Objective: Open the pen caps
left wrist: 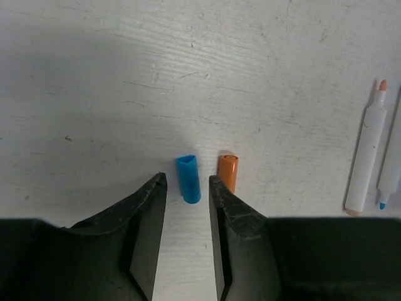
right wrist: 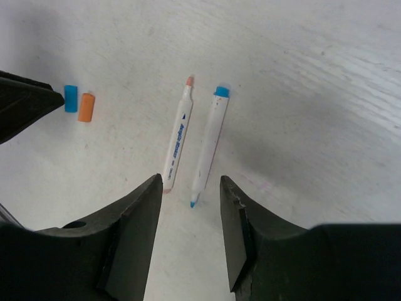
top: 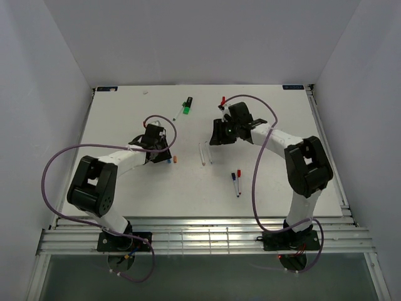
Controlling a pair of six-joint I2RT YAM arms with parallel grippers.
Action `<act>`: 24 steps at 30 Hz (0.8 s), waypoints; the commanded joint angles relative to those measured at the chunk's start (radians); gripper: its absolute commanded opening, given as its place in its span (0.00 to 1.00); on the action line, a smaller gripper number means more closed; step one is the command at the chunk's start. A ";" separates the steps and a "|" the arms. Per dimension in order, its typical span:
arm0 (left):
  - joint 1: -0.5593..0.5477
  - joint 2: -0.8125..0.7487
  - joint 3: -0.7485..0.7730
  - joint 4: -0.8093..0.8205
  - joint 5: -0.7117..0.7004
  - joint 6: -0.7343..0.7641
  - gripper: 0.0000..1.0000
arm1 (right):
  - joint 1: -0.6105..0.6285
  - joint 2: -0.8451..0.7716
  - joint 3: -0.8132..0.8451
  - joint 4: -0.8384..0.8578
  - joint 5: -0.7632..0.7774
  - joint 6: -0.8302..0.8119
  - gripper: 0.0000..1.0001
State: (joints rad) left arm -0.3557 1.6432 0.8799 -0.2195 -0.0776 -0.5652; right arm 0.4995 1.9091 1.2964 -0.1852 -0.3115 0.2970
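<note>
from where i stand, two of the pens look done: the blue cap [left wrist: 188, 179] and the orange cap [left wrist: 228, 173] lie side by side on the white table [top: 276, 125], just apart from each other, and their pens lie bare a little to the right, the orange-tipped pen [right wrist: 178, 135] beside the blue-tipped pen [right wrist: 208, 147], nearly parallel. the left gripper [left wrist: 187, 182] hangs low over the caps with its jaws parted and nothing between them; the blue cap lies just off its tips, the orange one at the edge of one finger. the right gripper [right wrist: 191, 180] hovers by the far ends of the two bare pens, jaws likewise apart and empty. what is left, as i judge it: the black marker [top: 186, 108] at the far side keeps its green cap, and nearer the arms the blue-capped pen [top: 233, 182] and the red-capped pen [top: 239, 179] lie together, still closed (there is also something small and red beside the right arm at the far side, too small for me to tell). so roughly two opened, at least three to go.
</note>
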 commanded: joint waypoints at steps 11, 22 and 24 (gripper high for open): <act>0.000 -0.413 -0.007 -0.092 0.131 -0.053 0.63 | -0.009 -0.579 -0.465 -0.120 0.247 -0.009 0.50; -0.066 -0.487 -0.084 -0.027 0.229 -0.105 0.62 | -0.013 -0.601 -0.583 -0.109 0.252 0.047 0.47; -0.072 -0.490 -0.090 -0.024 0.228 -0.108 0.62 | -0.013 -0.602 -0.598 -0.099 0.246 0.053 0.46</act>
State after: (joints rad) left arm -0.4191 1.1748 0.7979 -0.2649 0.1242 -0.6594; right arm 0.4908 1.3296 0.7174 -0.3183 -0.0772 0.3290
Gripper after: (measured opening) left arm 0.621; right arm 0.466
